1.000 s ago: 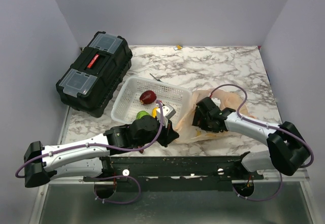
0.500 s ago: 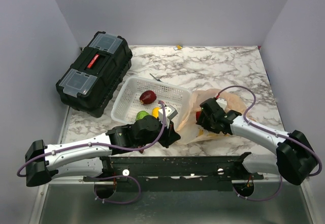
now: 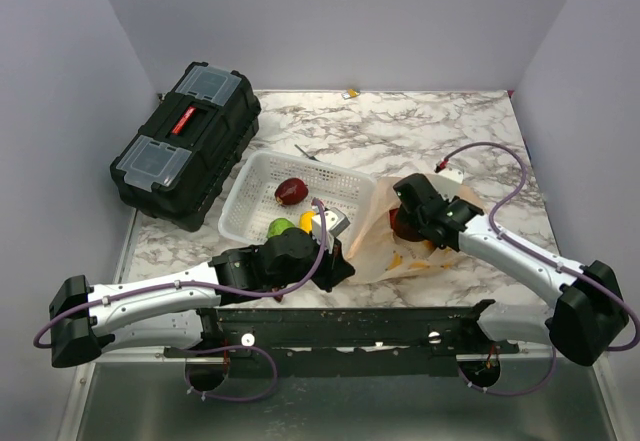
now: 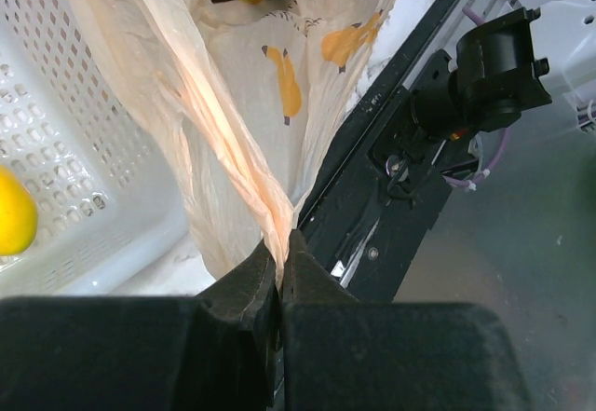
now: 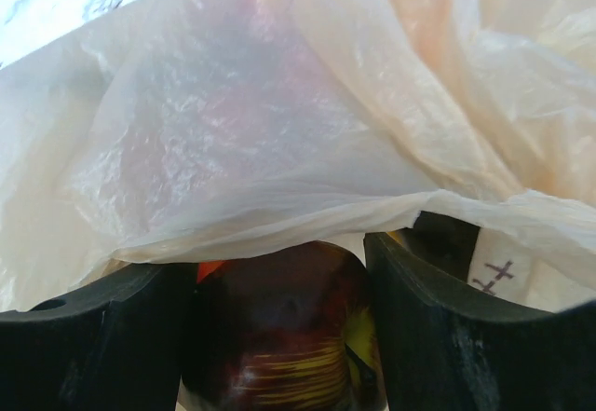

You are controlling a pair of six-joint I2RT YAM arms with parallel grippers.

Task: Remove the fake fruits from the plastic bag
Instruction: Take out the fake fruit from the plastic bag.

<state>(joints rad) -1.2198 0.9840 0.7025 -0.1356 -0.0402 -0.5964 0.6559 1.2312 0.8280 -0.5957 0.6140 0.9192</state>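
Observation:
The peach plastic bag lies right of the white basket, with orange shapes showing through it. My left gripper is shut on the bag's near edge; the left wrist view shows the film pinched between the jaws of that gripper. My right gripper is at the bag's mouth, shut on a dark red fake apple. In the right wrist view this gripper grips the apple with yellow streaks, and bag film drapes over it. A red fruit, a green fruit and a yellow fruit lie in the basket.
A black toolbox stands at the back left beside the basket. A thin tool lies behind the basket and a small object at the back wall. The black front rail runs close under the bag's edge.
My right gripper has risen and moved back and right from inside the bag, and the dark red apple now shows in its jaws. The left gripper has kept its hold on the bag.

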